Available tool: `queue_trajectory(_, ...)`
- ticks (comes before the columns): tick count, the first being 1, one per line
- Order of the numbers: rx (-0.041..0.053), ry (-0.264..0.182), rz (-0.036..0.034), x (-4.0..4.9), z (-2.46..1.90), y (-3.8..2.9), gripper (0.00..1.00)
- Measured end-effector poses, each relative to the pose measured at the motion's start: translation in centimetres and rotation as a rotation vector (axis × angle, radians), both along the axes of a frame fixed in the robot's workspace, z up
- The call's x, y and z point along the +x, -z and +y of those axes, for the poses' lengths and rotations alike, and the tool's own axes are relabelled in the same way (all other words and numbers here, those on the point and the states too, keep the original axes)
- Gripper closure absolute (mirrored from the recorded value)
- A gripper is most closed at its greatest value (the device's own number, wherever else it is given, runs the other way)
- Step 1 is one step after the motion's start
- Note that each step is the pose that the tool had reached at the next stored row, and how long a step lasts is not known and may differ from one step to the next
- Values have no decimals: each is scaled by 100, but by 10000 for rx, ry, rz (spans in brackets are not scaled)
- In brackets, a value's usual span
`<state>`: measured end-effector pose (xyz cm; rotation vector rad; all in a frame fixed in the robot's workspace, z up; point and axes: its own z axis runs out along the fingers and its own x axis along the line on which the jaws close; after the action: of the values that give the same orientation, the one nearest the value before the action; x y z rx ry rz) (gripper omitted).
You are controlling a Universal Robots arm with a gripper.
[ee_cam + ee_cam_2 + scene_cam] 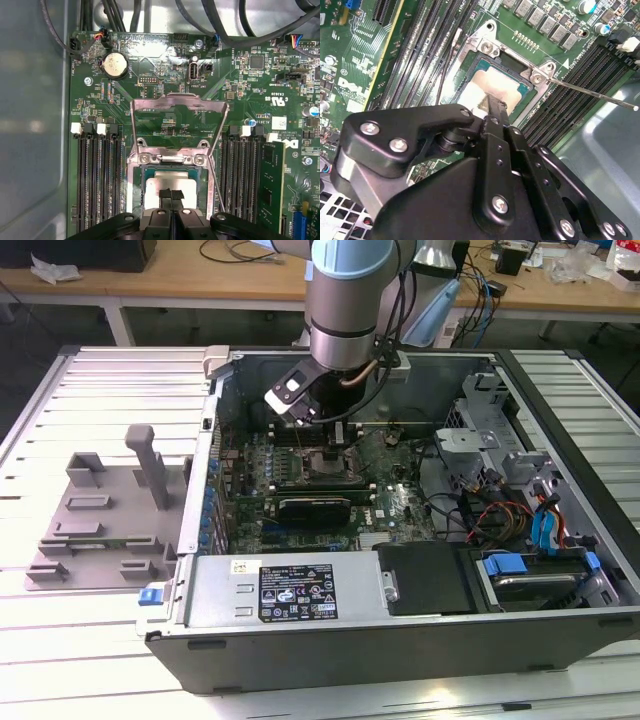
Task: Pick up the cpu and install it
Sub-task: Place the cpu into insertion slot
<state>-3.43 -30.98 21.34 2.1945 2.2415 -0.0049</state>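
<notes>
The cpu [161,182] lies flat inside the open socket on the green motherboard [150,50], its silver top [492,84] showing in both wrist views. The socket's metal load plate [177,102] is swung up and its thin lever [592,93] sticks out sideways. My gripper [171,193] hangs straight over the chip, its two black fingers pressed together with nothing between them. The fingertips [493,103] are at or just above the chip's top; contact is unclear. In the exterior view the gripper [326,430] reaches down into the open computer case [420,640].
Black memory slots [97,175] flank the socket, and one memory module [270,185] is seated. A grey plastic tray [100,530] sits on the table at the exterior view's left. The power supply [290,590], drive cage [500,440] and cables [500,515] crowd the case.
</notes>
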Motion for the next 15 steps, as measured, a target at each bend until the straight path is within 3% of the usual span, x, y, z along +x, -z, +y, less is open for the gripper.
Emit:
queue_trajectory(8, 0, -1, 0, -1, 0, -6, 89)
queue_trajectory(11, 1, 0, -11, -44, 0, -4, 89)
queue_trajectory(15, 27, 1, -11, -42, 0, 40, 89)
